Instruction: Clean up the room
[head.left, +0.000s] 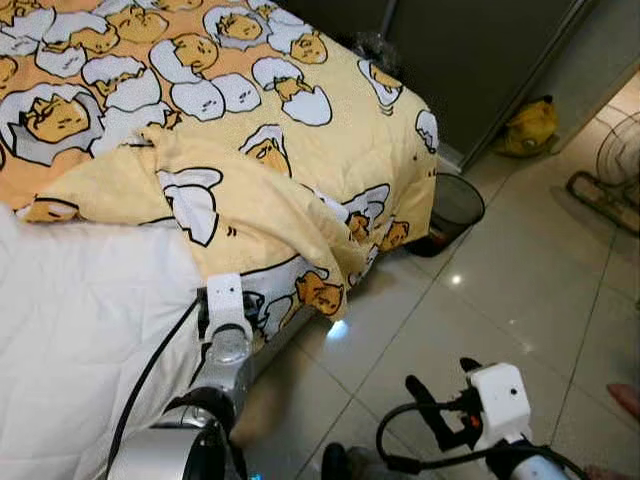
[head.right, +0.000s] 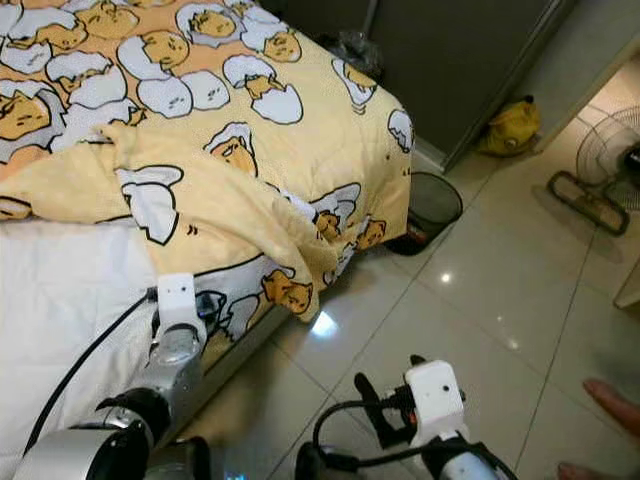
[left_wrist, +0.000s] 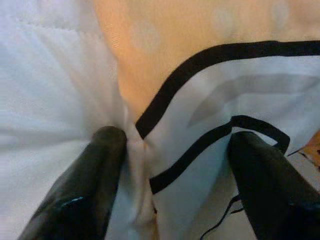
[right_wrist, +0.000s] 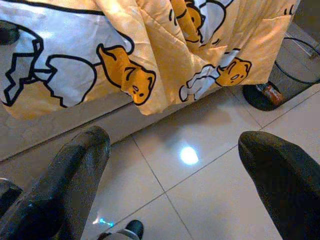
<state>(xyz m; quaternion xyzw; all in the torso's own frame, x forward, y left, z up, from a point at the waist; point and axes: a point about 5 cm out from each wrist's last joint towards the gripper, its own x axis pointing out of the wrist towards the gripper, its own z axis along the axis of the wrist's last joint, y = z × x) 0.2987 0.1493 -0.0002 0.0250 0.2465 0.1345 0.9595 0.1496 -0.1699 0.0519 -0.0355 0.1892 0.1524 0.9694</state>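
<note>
Now, left tool spread around one quilt, right tool apart.

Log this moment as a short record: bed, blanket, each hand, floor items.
bed: white sheet bare on the near part
blanket: yellow egg-print blanket bunched, one corner hanging over the bed edge
left hand: at the blanket edge, fingers open with fabric between them
right hand: open above the tiled floor, idle
floor items: black mesh bin by the bed corner; fan; yellow bag
</note>
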